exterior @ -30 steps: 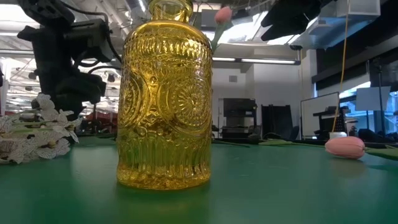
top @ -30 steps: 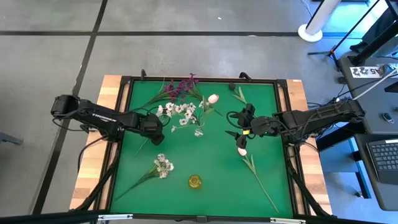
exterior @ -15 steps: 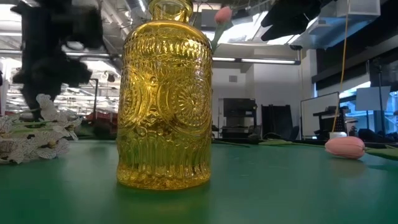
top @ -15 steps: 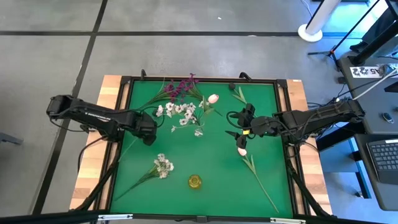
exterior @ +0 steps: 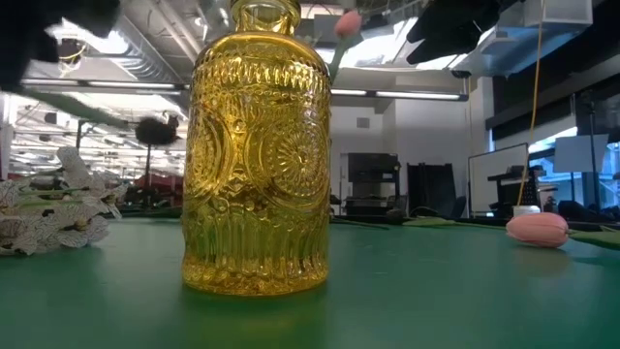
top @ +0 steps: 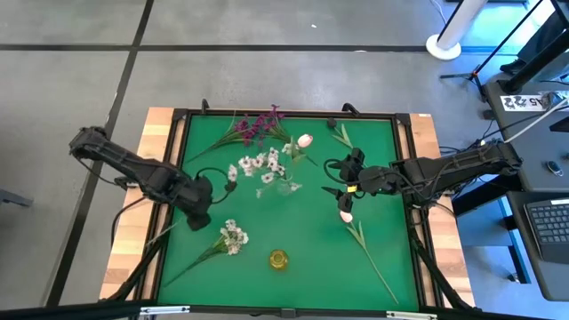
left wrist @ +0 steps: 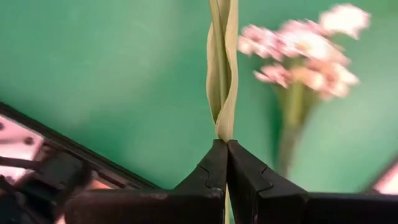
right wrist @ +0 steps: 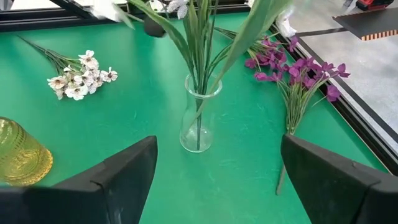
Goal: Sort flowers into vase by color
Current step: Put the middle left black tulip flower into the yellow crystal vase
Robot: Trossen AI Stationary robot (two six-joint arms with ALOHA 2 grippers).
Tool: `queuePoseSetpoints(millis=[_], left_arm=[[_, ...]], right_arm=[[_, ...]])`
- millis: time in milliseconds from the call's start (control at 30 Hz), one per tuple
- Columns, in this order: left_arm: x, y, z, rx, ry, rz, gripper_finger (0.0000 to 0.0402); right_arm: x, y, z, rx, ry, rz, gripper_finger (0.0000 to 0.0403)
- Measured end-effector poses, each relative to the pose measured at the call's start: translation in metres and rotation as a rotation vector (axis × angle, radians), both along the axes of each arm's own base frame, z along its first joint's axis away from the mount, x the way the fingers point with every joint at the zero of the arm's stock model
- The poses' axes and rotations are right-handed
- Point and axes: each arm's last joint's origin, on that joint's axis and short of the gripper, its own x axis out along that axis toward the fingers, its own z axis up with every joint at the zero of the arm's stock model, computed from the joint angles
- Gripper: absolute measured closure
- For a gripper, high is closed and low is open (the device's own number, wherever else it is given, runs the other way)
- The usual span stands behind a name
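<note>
Flowers (top: 260, 165) with white blossoms stand in the clear vase (right wrist: 199, 121) mid-mat; I pinch one leaf-wrapped stem (left wrist: 222, 68) in my left gripper (left wrist: 226, 149), fingers pressed together on it. My right gripper (top: 340, 176) hangs spread wide by a pink tulip (top: 346, 215).

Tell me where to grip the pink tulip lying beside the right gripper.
Take the tulip by its stem, a little below the bud, coming straight down with the fingers set across it. It lies flat on the green mat, and the thin stem runs diagonally with bare mat on either side. The open right gripper is probably nearest.
</note>
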Motion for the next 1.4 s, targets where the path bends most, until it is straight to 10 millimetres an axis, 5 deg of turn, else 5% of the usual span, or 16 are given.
queuePoseSetpoints(millis=[533, 900, 1400], left_arm=[[-0.019, -0.047, 0.037, -0.110, -0.127, -0.171, 0.0401], [-0.003, -0.073, 0.053, -0.133, -0.524, -0.459, 0.0401], [0.045, -0.099, 0.107, 0.470, -1.345, -0.619, 0.0401]], right_arm=[[0.000, 0.000, 0.000, 0.004, -0.004, -0.002, 0.0063], [0.001, 0.000, 0.002, 0.009, -0.025, -0.001, 0.0063], [0.011, 0.006, 0.020, 0.056, -0.211, 0.137, 0.0063]])
